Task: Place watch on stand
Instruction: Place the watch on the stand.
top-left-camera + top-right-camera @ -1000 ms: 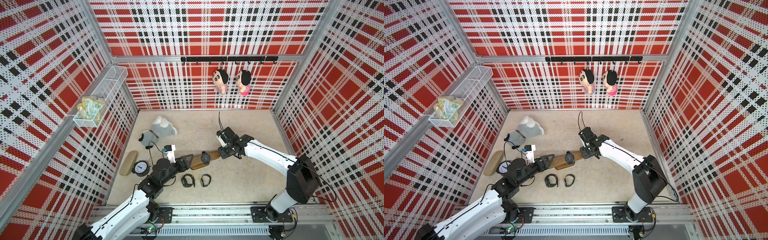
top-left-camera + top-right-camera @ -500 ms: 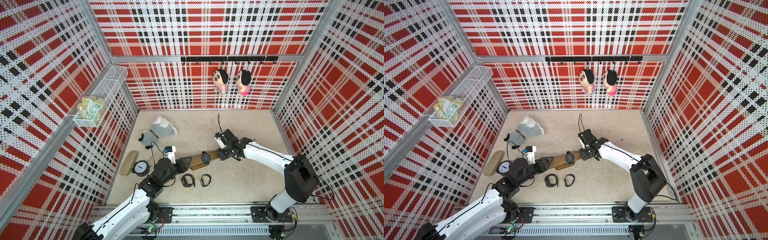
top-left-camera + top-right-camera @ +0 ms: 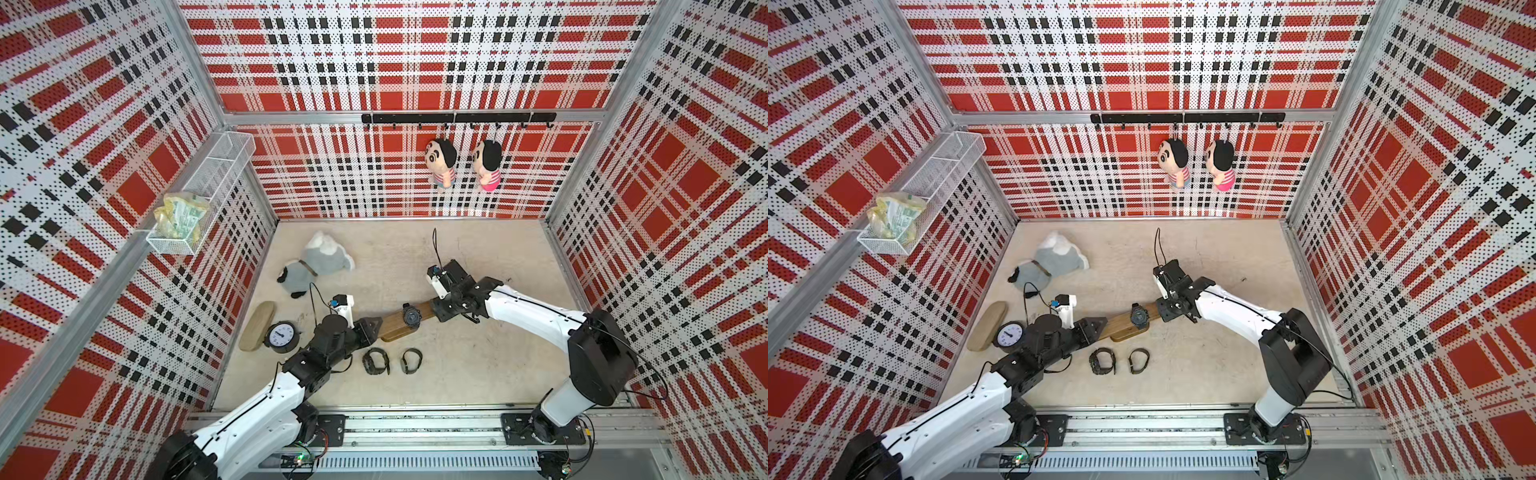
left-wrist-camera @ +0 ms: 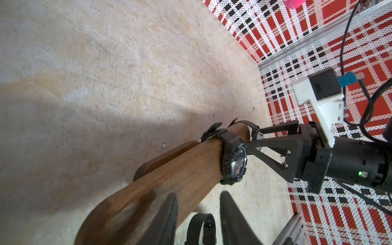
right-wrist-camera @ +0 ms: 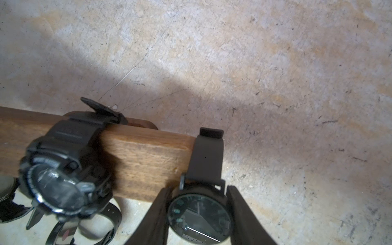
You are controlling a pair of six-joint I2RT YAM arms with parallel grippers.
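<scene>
At right end of stand (image 3: 390,328), right end effector (image 5: 199,187) grips watch (image 5: 200,216); left end effector (image 3: 376,323): state unclear; wire basket (image 3: 208,187) holds packet (image 3: 178,216).

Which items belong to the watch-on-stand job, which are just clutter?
In the job: medium-brown wooden bar stand; round-faced black watch in the right gripper; chunky black watch already on the bar; two dark watches lying beside the stand, maybe next.
Lying about: pale beige oval board; round black alarm clock; grey plush toy; two hanging dolls; white wire basket.
</scene>
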